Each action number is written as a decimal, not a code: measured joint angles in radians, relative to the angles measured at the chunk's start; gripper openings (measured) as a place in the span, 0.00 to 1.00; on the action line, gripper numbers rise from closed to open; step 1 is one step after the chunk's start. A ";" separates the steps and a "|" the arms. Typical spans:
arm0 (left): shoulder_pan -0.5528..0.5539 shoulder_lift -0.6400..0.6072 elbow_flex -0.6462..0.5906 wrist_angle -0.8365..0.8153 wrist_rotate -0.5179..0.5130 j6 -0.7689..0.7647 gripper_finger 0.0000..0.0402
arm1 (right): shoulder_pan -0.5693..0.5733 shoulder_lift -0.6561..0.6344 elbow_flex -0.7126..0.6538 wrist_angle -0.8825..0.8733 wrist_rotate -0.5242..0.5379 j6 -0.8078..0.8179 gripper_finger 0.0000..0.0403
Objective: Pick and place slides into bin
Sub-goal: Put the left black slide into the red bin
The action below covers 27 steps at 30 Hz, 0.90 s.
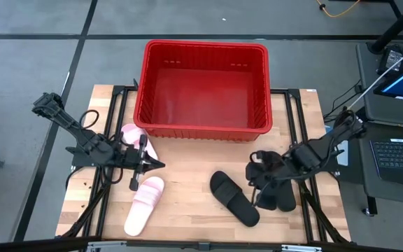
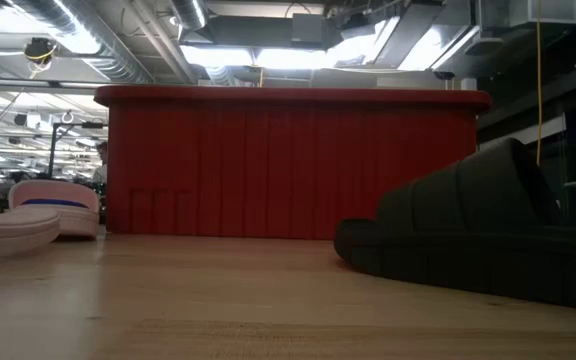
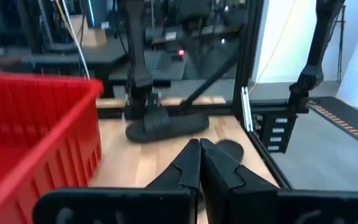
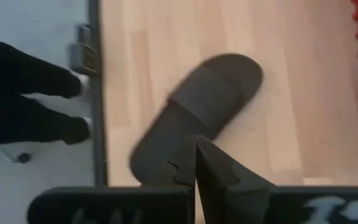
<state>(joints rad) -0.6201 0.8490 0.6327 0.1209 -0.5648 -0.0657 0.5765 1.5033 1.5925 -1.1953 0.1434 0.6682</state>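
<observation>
The red bin stands at the table's far middle. A pink slide lies sole down at the near left. Another pink slide lies by the bin's near left corner, partly under my left arm. My left gripper is shut, level, pointing toward the table's right, above the pink slides. A black slide lies sole down near the middle. The other black slide lies partly hidden under my right arm. My right gripper is shut, slanting down over the black slides.
Bare wood lies between the pink and black slides and in front of the bin. A person's dark legs and shoes stand just past the table's near edge. A laptop sits off the table's right side.
</observation>
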 joint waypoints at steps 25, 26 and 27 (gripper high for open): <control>0.000 0.000 0.000 0.018 0.041 -0.026 0.04 | -0.019 0.287 -0.001 -0.008 0.019 0.087 0.29; 0.000 0.000 0.000 0.018 0.041 -0.027 0.05 | -0.019 0.293 -0.001 -0.010 0.019 0.087 0.31; 0.000 0.000 0.000 0.018 0.042 -0.030 0.06 | -0.019 0.300 -0.001 -0.010 0.019 0.086 0.33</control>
<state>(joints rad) -0.6201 0.8492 0.6329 0.1387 -0.5230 -0.0954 0.5575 1.8038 1.5913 -1.2057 0.1629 0.7544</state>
